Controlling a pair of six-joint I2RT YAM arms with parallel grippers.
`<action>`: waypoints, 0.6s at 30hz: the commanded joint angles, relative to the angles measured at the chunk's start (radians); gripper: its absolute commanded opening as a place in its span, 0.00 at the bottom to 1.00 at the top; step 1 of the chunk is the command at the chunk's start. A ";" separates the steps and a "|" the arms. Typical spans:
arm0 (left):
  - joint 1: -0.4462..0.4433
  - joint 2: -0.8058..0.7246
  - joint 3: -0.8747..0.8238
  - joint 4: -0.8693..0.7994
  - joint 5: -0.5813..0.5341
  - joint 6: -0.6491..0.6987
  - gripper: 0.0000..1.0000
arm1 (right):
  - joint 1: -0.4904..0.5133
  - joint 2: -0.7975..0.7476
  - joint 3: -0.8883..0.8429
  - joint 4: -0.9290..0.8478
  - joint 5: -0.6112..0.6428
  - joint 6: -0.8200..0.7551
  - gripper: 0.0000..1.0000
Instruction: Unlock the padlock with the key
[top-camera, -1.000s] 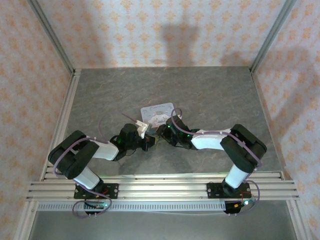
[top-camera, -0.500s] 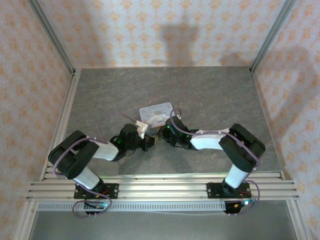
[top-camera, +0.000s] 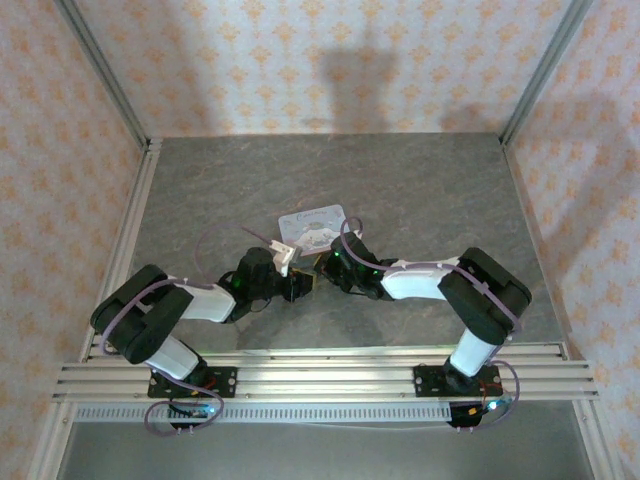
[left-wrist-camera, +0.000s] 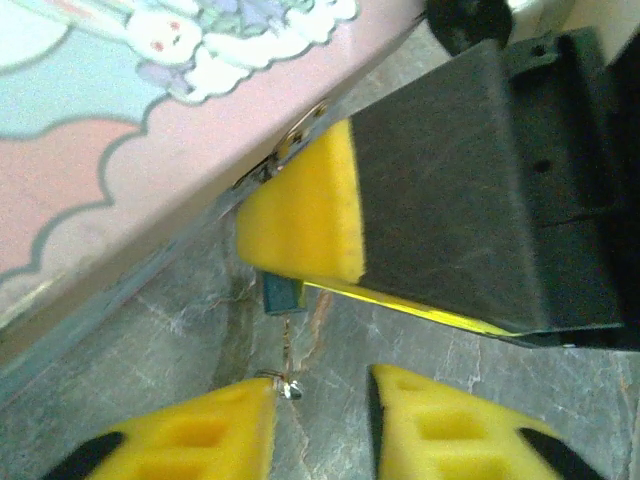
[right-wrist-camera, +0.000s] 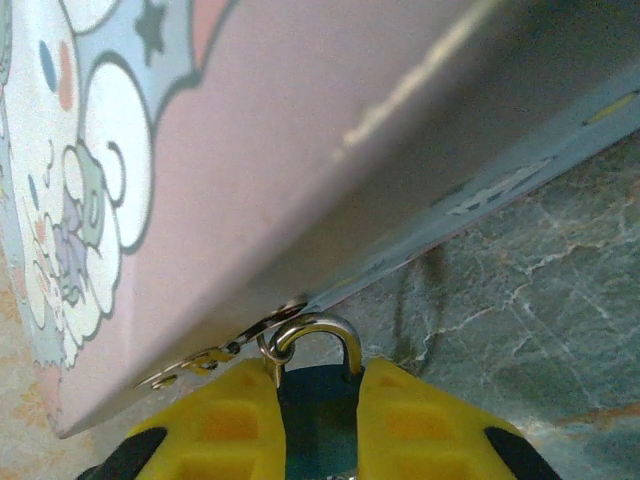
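Evidently the right tool (right-wrist-camera: 318, 378) is clamped on the padlock (right-wrist-camera: 316, 425) at the tin's (right-wrist-camera: 250, 150) near edge to steady it, while the left tool (left-wrist-camera: 322, 400), jaws apart, sits just beside the key (left-wrist-camera: 288, 385).

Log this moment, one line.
left hand: open, key beside it | right hand: shut on padlock | padlock: shackle through tin clasp
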 joint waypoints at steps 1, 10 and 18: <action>-0.007 -0.056 -0.016 -0.020 -0.037 -0.003 0.41 | 0.010 -0.030 -0.006 -0.050 0.017 -0.002 0.00; 0.011 -0.110 -0.027 -0.089 -0.012 -0.041 0.43 | 0.009 -0.040 0.036 -0.121 0.017 -0.005 0.00; 0.010 -0.062 -0.024 -0.049 0.012 -0.044 0.38 | 0.010 -0.063 0.054 -0.151 0.011 0.010 0.00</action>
